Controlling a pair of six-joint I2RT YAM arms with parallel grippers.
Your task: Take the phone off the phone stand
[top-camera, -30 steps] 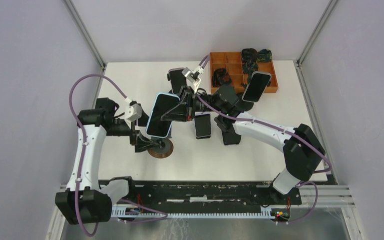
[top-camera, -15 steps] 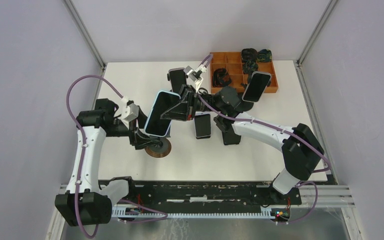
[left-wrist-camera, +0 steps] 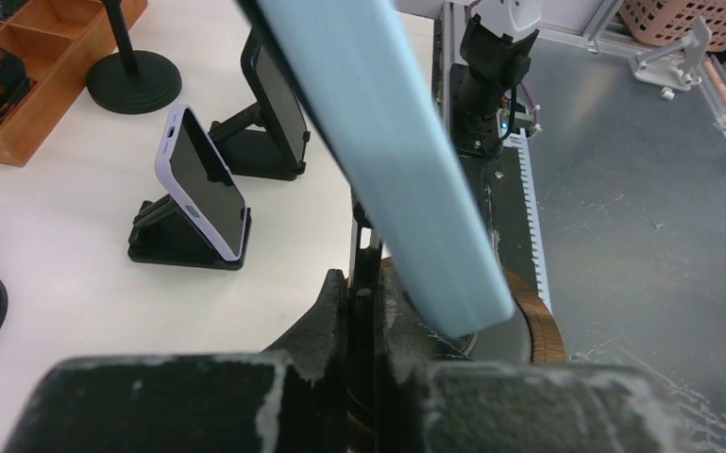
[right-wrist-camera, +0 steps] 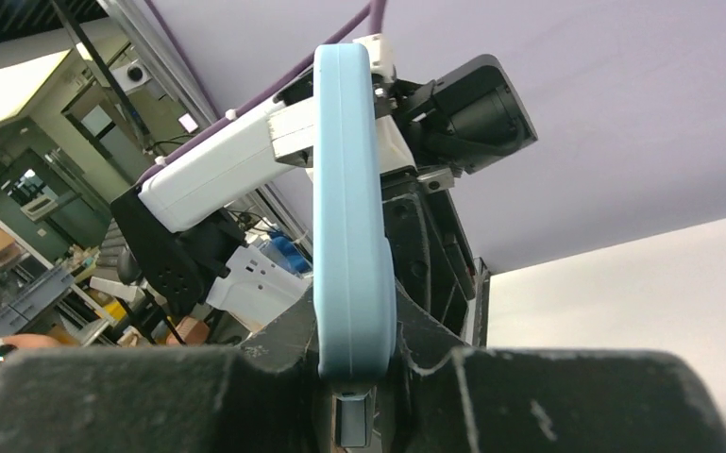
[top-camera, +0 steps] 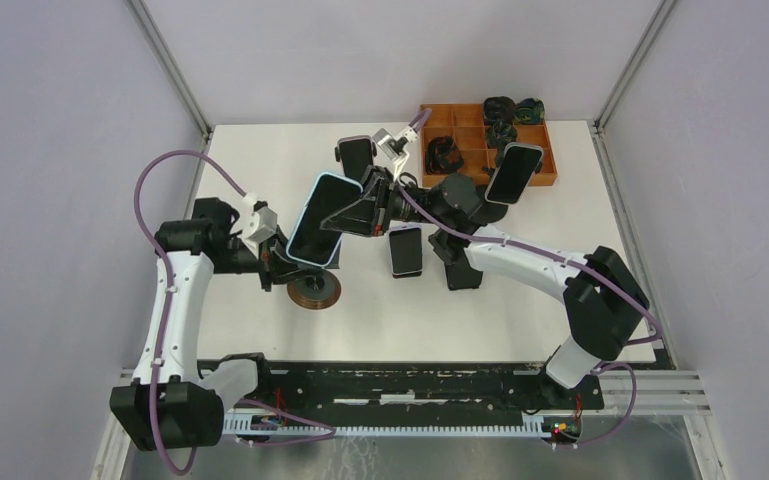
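Observation:
A light blue phone (top-camera: 322, 218) hangs tilted above the phone stand's round base (top-camera: 313, 290). My right gripper (top-camera: 362, 212) is shut on the phone's edge; in the right wrist view the phone (right-wrist-camera: 351, 208) stands upright between the fingers, gripper (right-wrist-camera: 354, 344). My left gripper (top-camera: 282, 264) is shut and empty by the stand's thin black post (left-wrist-camera: 366, 241), gripper (left-wrist-camera: 366, 288). In the left wrist view the phone (left-wrist-camera: 387, 160) slants over the wood-rimmed base (left-wrist-camera: 533, 330), its lower end just right of the post. Whether it still touches the stand's holder is hidden.
Other phones sit on black stands: a lavender one (top-camera: 406, 250), one at the back (top-camera: 356, 155), one at the right (top-camera: 513, 172). An orange compartment tray (top-camera: 543, 155) with dark items stands at the back right. A black stand (top-camera: 463, 272) with a dark phone stands under the right arm.
My left gripper has closed. The right gripper has barely moved the phone.

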